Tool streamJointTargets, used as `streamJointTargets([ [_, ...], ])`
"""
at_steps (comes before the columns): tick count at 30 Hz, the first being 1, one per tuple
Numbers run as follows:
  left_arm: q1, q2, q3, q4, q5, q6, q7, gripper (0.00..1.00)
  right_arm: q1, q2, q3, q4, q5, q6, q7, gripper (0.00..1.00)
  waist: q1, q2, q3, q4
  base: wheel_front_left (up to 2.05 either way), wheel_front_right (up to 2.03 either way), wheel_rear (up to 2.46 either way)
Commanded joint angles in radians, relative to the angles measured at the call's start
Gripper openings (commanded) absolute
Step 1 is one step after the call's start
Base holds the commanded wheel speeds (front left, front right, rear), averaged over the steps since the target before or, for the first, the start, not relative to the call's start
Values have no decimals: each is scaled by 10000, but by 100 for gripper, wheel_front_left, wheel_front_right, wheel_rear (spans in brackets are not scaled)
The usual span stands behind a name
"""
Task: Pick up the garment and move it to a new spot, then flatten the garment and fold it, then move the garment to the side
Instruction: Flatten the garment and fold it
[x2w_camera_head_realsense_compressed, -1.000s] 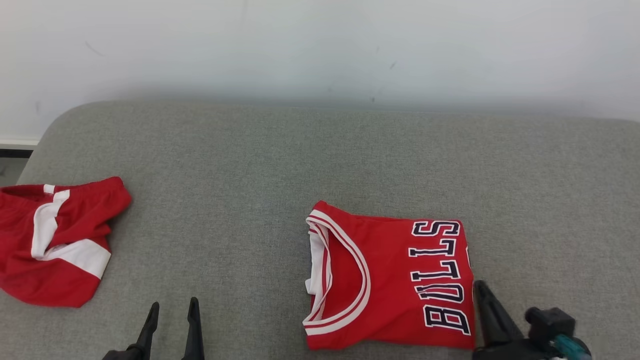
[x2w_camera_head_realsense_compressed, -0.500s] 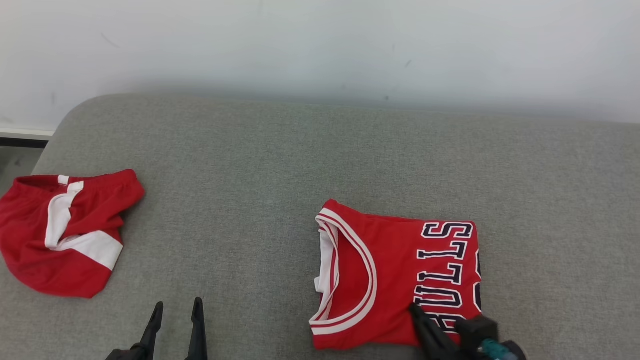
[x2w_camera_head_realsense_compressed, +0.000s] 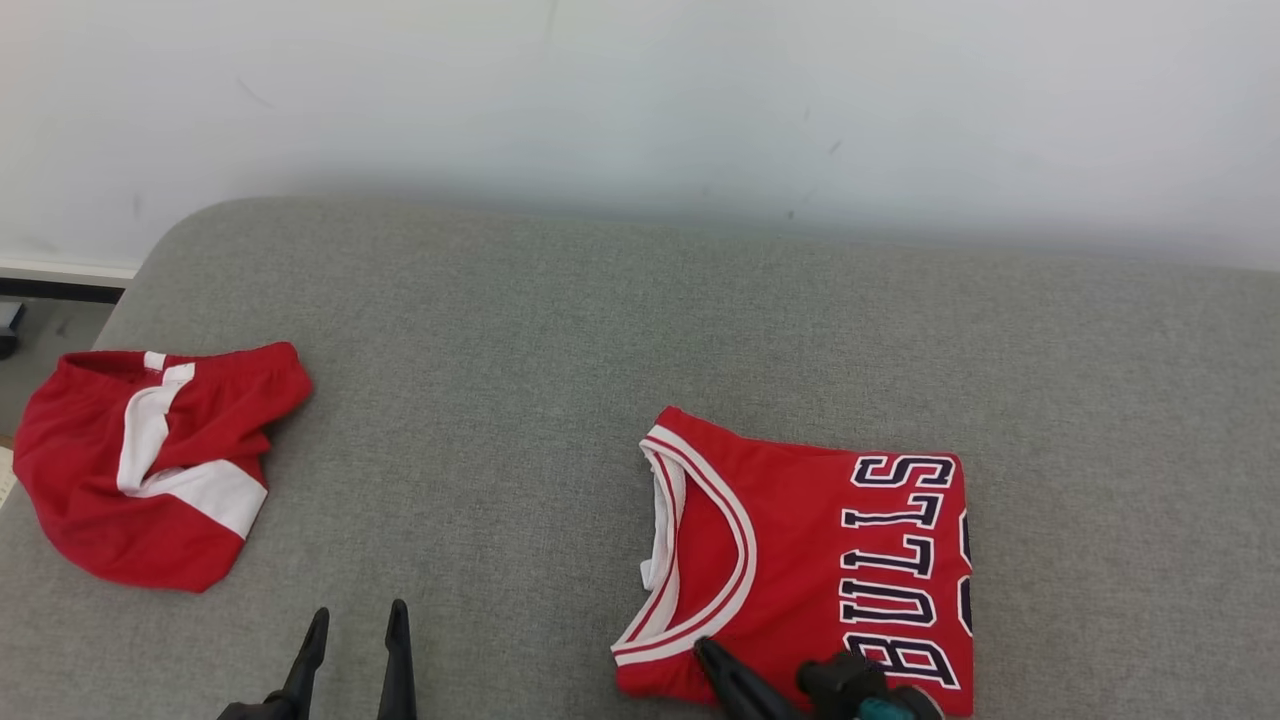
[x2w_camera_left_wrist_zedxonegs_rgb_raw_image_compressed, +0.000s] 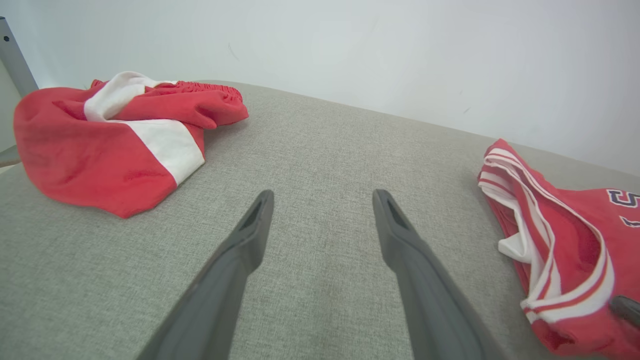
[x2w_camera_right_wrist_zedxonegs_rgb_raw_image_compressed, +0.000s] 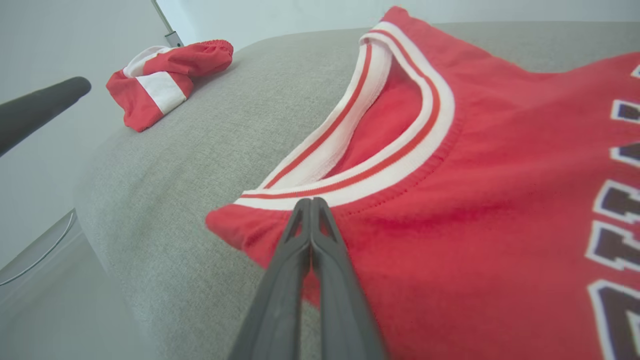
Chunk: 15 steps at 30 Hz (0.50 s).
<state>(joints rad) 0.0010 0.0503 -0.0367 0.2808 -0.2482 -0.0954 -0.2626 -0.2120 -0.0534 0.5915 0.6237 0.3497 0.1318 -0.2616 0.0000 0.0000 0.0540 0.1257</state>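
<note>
- Hovering at the folded jersey's (x2w_camera_head_realsense_compressed: 810, 560) 7 o'clock corner is my right pincer (x2w_camera_head_realsense_compressed: 703, 648). Its jaws are pressed fully together, with the tips at the seam just under the collar band (x2w_camera_right_wrist_zedxonegs_rgb_raw_image_compressed: 440, 115). No cloth shows between them, and I can't tell whether they touch the fabric.
- My left pincer (x2w_camera_head_realsense_compressed: 358, 610) sits at 7 o'clock in the head view, spread wide over bare cushion (x2w_camera_head_realsense_compressed: 520, 350) and holding nothing.
- The jersey lies flat on the grey cushion at 5 o'clock in the head view, folded into a tidy rectangle. The collar faces 9 o'clock and the lettering (x2w_camera_head_realsense_compressed: 900, 560) faces 3 o'clock.
- Crumpled red-and-white shorts (x2w_camera_head_realsense_compressed: 150, 470) lie at 9 o'clock, well apart from the jersey.
- Handling, as I judge it:
  - The jersey is a light, limp knit stacked in several layers, with nothing stiff or fragile in it.
  - Lifted by one layer or one corner, the fold would likely spill open.
  - The cushion weave looks coarse, so dragging may ruck the underside.
- Where to grip, as I judge it:
  - Pinch through all the layers at the 6 o'clock edge.
  - The ribbed collar is the thickest and firmest bite.
  - A second hold at the lettered end would keep the rectangle square while it moves aside.
</note>
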Motion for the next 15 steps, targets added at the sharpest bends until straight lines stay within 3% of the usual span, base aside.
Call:
streamJointTargets([
  [1, 152, 0, -5, -17, -67, 42, -30, 100, -76, -30, -66, -75, 63, -16, -30, 0, 0, 0, -9, -22, 0, 0, 0],
  [15, 245, 2, 115, -269, 93, 63, -30, 100, 790, -780, -3092, -2477, -602, -16, -31, 0, 0, 0, -94, -665, 0, 0, 0],
])
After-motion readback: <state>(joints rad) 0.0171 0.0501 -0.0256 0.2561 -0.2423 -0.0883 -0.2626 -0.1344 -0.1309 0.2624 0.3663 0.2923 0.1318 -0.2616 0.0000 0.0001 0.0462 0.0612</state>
